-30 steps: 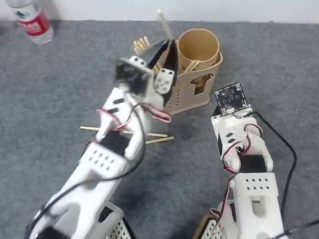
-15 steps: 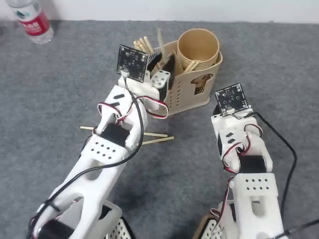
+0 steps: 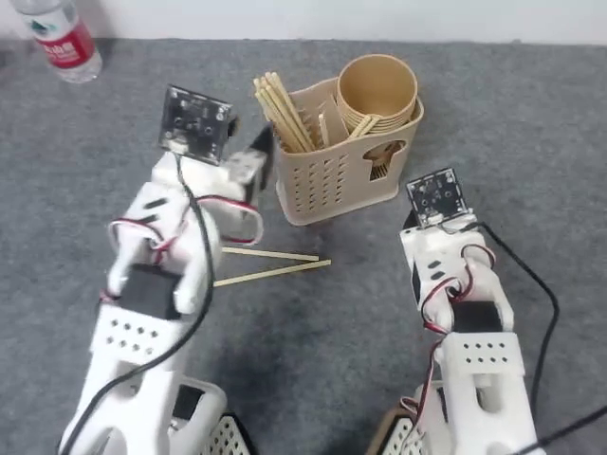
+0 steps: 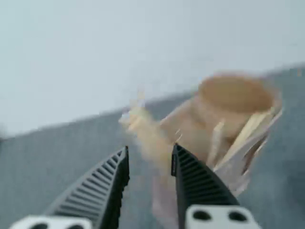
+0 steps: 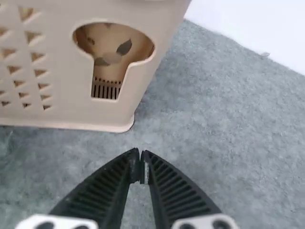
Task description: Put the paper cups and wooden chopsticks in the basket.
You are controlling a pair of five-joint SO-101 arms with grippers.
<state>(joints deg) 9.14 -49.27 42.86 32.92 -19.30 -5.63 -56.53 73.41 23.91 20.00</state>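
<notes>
Since the two chopsticks (image 3: 275, 272) lying on the mat (image 3: 531, 142) before the basket (image 3: 332, 180) look light, stiff and thin, we would pinch mid-length; our left gripper (image 4: 150, 150) is spread and empty, our right gripper (image 5: 140, 152) pressed together.

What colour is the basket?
The basket is beige, with small cut-out holes in its walls. It shows best in the right wrist view.

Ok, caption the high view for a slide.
Two loose chopsticks lie beside the basket holding paper cups.
</notes>
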